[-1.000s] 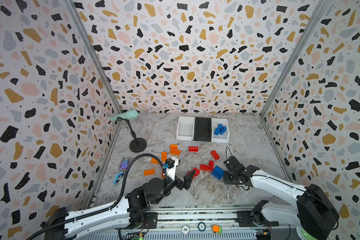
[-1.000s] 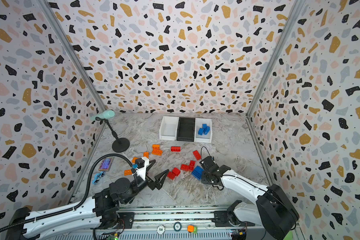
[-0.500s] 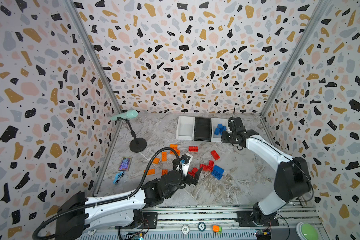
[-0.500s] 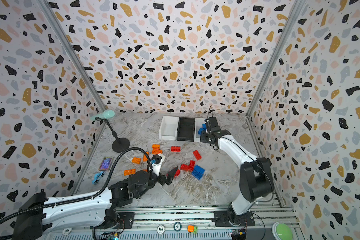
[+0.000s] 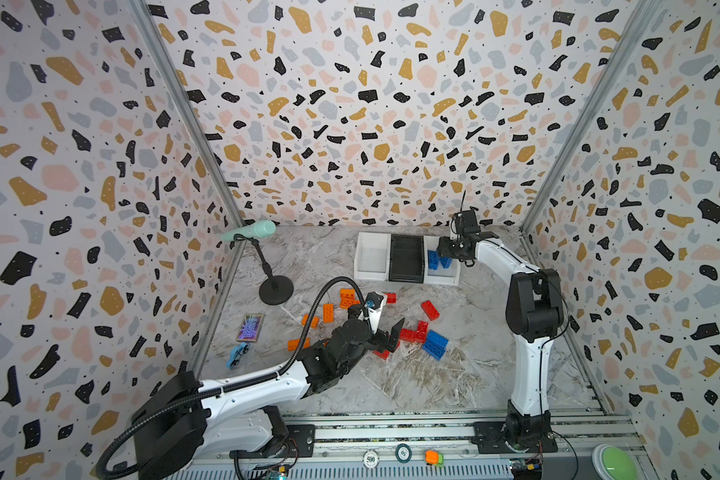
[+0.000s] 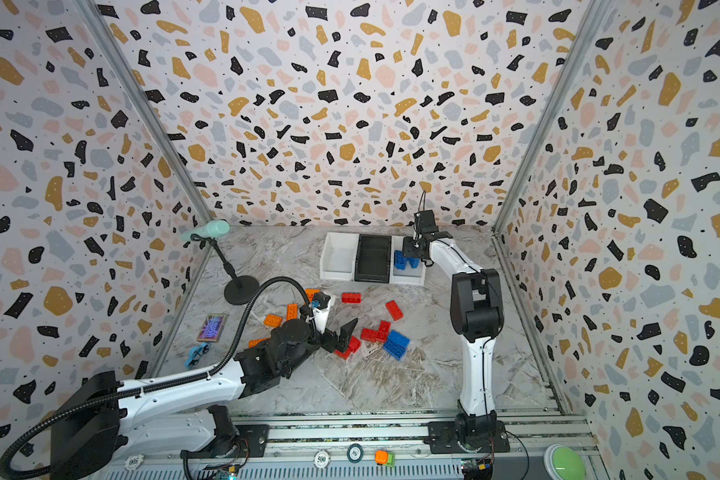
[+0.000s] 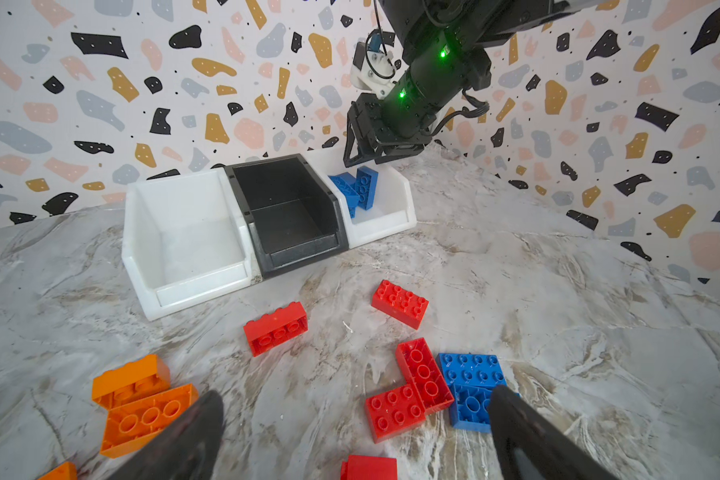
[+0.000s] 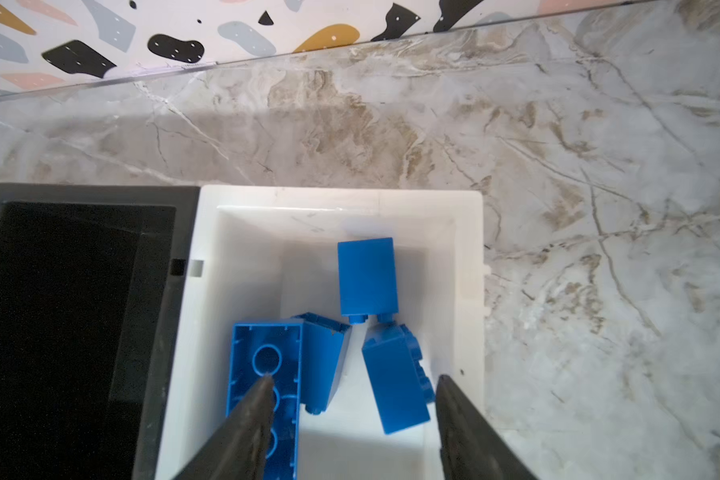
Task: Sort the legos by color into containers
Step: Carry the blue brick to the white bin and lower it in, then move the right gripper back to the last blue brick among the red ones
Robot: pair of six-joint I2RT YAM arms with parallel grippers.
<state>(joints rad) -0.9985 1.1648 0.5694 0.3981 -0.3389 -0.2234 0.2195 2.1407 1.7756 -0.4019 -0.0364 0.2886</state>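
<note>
Top views: three bins stand in a row by the table's (image 5: 466, 374) far edge, right of ctr: left white bin (image 5: 361, 272), black bin (image 5: 407, 266), right white bin (image 5: 453, 277), long sides touching. The right gripper (image 5: 445, 252) hangs over the right white bin, above the binned blue bricks (image 5: 435, 259); the jaw gap is too small to read here. Loose bricks lie mid-table. Orange bricks (image 5: 328, 312) are leftward w/ mixed long axes. Red bricks (image 5: 430, 309) are rightward, the far one lying diagonal. The loose blue pair (image 5: 435, 343) lies side by side, touching. The left gripper (image 6: 346, 336) hovers by the reds, jaws wide & empty, hiding part of a half-covered red brick (image 6: 352, 349).

Left wrist: left gripper (image 7: 356, 397) is spread wide, red bricks on the table showing btwn the tips; its fingers are cut off by the frame. In the loose blue pair (image 7: 472, 370), one is studs-up, one underside-up & partly behind a finger; the pair touches an L of two reds. A side-lying red brick (image 7: 276, 328) runs approx parallel to the bin row. Another red is cut off at the frame edge. Two binned blue bricks (image 7: 364, 187) lean upright.

Right wrist: right gripper (image 8: 354, 381) has its jaws parted, pinching nothing. Below it, the right white bin (image 8: 341, 197) holds four blues:
- underside-up brick (image 8: 246, 353), long axis front-to-back, partly behind a finger
- back brick (image 8: 366, 276), same direction
- tilted brick (image 8: 395, 382), just beside the other fingertip
- another tilted brick, beside the underside-up one

The black bin (image 8: 80, 332) is partly out of frame, its inside too dark to read.
</note>
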